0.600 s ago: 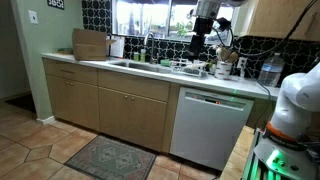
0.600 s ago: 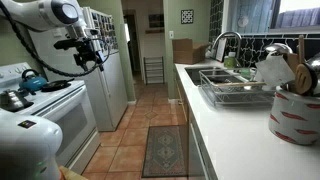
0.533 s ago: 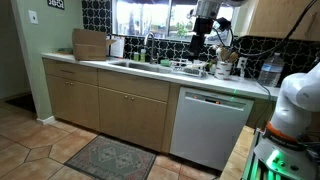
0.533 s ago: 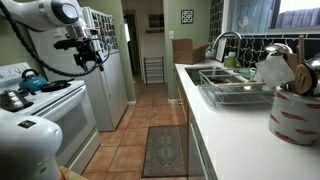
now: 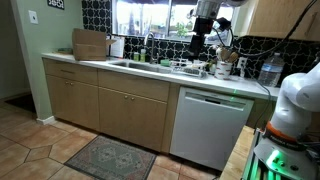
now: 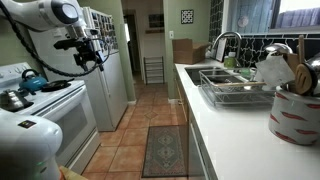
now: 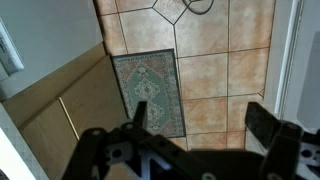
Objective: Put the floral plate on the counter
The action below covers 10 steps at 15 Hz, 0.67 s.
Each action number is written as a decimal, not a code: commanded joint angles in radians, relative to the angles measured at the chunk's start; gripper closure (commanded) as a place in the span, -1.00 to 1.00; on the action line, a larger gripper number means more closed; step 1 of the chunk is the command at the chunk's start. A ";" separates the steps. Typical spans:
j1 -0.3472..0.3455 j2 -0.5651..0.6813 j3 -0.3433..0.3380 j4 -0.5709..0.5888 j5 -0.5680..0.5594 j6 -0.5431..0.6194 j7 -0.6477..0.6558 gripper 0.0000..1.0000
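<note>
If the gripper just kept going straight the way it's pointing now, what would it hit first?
Probably the tiled floor, just beside the patterned rug. The wrist view shows the open gripper pointing down at them with nothing in between, though the distance is unclear.

We find the counter [image 6: 225, 140] bare in front of the dish rack [image 6: 235, 95]; a utensil crock [image 6: 295, 115] and the faucet [image 6: 225, 45] do not obstruct. The aisle above the rug [image 6: 165, 150] lies open.
</note>
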 commanded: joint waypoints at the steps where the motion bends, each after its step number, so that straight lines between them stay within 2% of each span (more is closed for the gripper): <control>1: 0.010 0.002 -0.008 0.002 -0.005 -0.002 0.005 -1.00; 6: 0.010 0.002 -0.008 0.002 -0.005 -0.002 0.005 -1.00; 10: -0.027 -0.024 -0.008 -0.004 -0.064 -0.012 0.050 -1.00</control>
